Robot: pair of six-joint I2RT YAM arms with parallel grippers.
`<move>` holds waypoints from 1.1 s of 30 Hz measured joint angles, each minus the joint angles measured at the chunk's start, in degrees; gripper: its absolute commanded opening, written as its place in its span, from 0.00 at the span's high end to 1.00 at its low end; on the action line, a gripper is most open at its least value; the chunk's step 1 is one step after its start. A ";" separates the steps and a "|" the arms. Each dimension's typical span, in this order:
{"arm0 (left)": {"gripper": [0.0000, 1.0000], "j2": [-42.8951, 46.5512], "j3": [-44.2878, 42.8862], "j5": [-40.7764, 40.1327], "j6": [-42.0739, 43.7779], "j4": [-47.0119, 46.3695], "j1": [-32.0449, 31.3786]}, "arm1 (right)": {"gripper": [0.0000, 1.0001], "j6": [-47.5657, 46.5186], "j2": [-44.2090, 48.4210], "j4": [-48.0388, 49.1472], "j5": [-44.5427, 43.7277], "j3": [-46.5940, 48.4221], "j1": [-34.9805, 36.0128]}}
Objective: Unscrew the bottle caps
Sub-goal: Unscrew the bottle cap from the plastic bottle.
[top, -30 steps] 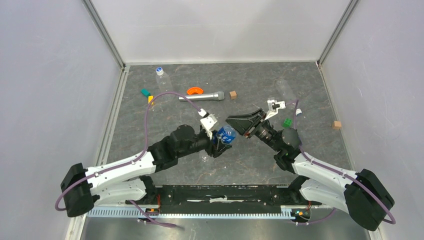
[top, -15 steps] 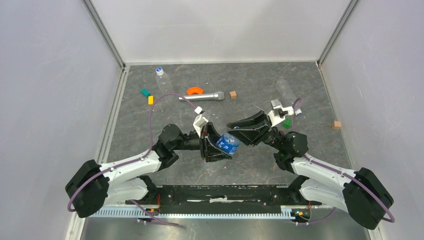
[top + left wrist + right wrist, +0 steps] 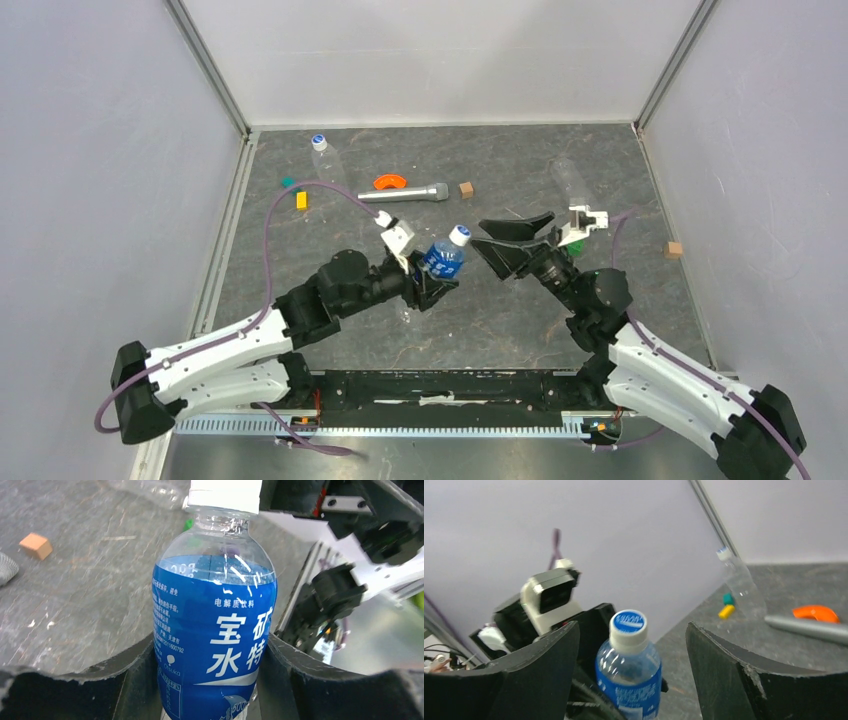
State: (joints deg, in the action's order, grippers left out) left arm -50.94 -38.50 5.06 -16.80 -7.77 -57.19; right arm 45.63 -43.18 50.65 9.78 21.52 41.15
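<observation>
While the left gripper [image 3: 210, 646] clamps the blue-labelled bottle [image 3: 214, 630], cap [image 3: 628, 625] on, neck clear, the right gripper [image 3: 478, 233] faces it, jaws wide, not touching.

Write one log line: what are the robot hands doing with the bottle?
left gripper: shut on blue-label bottle | right gripper: open, facing cap, not gripping | cap: on bottle

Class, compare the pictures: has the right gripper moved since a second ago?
Yes: the right gripper opened and drew back rightward, away from the microphone, off the cap.
</observation>
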 measured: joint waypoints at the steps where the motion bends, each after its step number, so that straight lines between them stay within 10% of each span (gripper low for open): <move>1: 0.98 -0.44 -0.50 -2.47 0.96 1.64 -1.46 | 0.18 0.02 -0.61 -1.46 -0.61 0.22 0.00; 19: 0.98 -9.27 -6.14 -26.62 8.85 12.00 -13.84 | 0.44 4.20 -7.78 -4.81 -1.92 0.79 0.11; 33: 0.98 -11.15 -6.91 -30.56 9.20 11.54 -14.71 | 0.43 6.38 -9.14 -2.58 -1.64 0.79 0.13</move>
State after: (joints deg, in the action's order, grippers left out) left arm -62.08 -45.41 -25.50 -7.60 3.77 -71.90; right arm 52.01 -52.31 48.07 8.14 22.31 41.28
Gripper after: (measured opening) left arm 0.621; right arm 0.583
